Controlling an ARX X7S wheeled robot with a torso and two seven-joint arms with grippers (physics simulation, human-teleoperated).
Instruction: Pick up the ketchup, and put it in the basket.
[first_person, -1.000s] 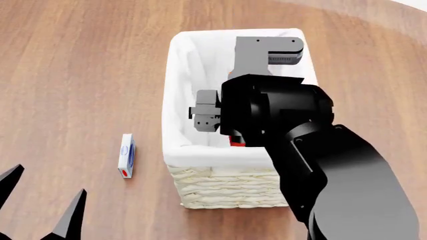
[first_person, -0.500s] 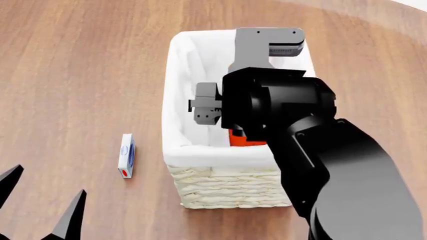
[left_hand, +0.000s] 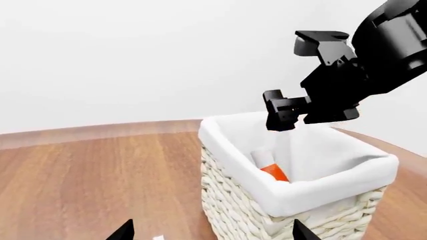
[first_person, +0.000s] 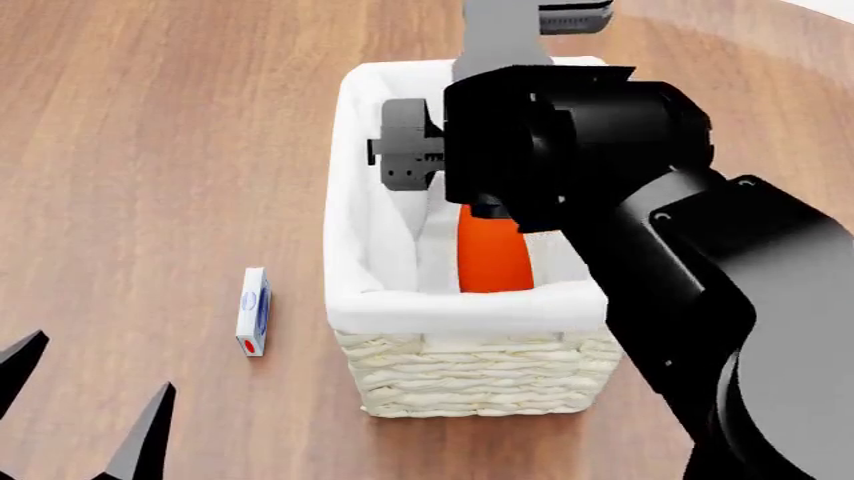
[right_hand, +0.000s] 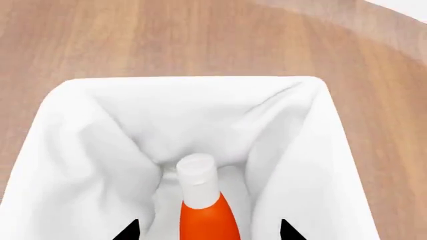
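The ketchup is an orange-red bottle with a white cap; it lies inside the basket, a cream wicker basket with a white liner. In the right wrist view the ketchup points cap-first toward the basket's far wall. My right gripper hangs open above it, one dark fingertip on each side, touching nothing. The right arm covers part of the basket from the head camera. My left gripper is open and empty, low at the near left. The left wrist view shows the ketchup in the basket.
A small white box with a blue and red print lies flat on the wooden table, left of the basket. The table's far edge curves past the basket at the upper right.
My right arm has risen out of the basket and drawn back over its far end. The ketchup stays lying inside, and more of its orange body now shows.
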